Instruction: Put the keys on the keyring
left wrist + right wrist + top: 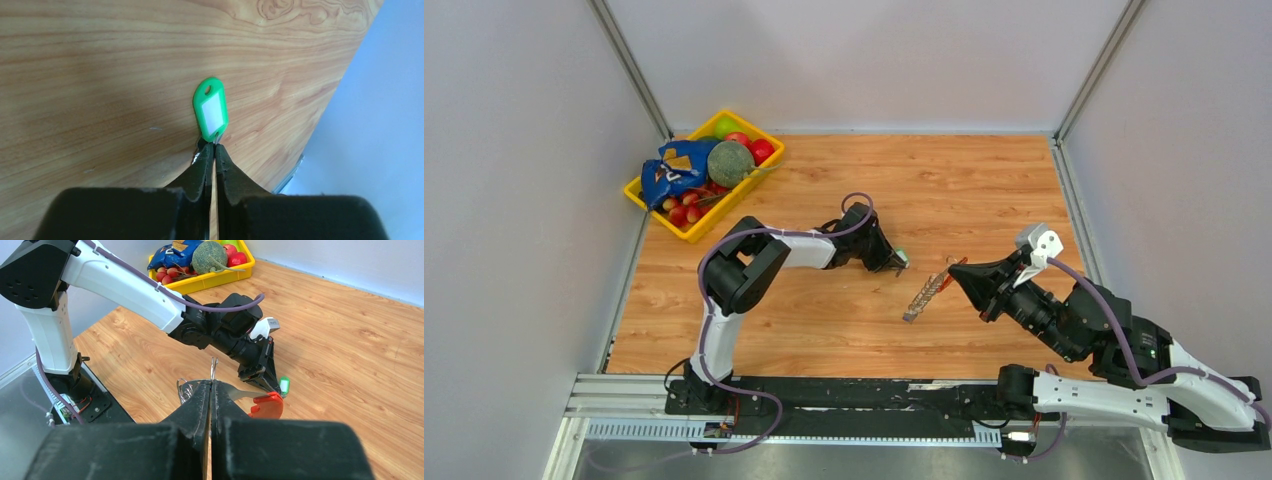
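– Keys, where are they? I only see one.
– Start at the left. The yellow bin (686, 232) of toy fruit is not your job. Next comes your left gripper (214, 149). It is pinched tight on the green key (210, 108), low over the table (984, 190). I cannot find the blue key.
– Is the grip good?
– I think so. You hold the narrow end, so the little hole at the far end is free. The key looks tiny and light. Its plastic head looks smooth, so it could slip or twist if you bump it.
– And the keyring?
– The keyring (932, 288) hangs in the air right of the green key, but high above it and not touching. Your right gripper (211, 386) is squeezed closed on a thin metal part of it. The red clip (266, 405) sticks out on one side and the silver chain (916, 306) dangles.
– How will it handle?
– The metal part looks stiff, but the chain is floppy and will swing. I would hold it by the metal part and go slowly.
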`<state>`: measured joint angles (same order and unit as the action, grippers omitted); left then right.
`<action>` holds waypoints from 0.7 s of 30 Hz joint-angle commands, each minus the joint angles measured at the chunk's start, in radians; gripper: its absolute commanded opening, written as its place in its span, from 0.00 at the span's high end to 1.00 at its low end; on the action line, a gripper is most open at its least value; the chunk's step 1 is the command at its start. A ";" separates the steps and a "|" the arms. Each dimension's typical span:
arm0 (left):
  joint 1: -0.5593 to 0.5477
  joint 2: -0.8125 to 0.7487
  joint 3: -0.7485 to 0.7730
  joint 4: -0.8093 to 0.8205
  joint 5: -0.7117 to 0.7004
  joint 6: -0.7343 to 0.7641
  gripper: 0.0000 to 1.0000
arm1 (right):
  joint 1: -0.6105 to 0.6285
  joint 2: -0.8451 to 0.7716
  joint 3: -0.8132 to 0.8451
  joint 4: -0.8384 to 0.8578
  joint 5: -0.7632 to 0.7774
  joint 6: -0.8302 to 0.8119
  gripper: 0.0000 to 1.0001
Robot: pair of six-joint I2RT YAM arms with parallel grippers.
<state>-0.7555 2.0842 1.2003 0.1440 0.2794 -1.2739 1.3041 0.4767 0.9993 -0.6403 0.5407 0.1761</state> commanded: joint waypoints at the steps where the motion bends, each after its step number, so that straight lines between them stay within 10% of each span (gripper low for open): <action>1: -0.013 0.020 0.035 -0.006 0.003 0.012 0.98 | 0.004 -0.018 0.009 0.031 0.002 0.014 1.00; 21: 0.001 -0.316 -0.046 -0.084 0.066 0.269 1.00 | 0.004 0.013 0.098 -0.047 -0.024 0.005 1.00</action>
<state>-0.7589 1.8835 1.1763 0.0929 0.3050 -1.1015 1.3041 0.4732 1.0332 -0.6857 0.5396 0.1795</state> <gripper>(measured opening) 0.008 0.007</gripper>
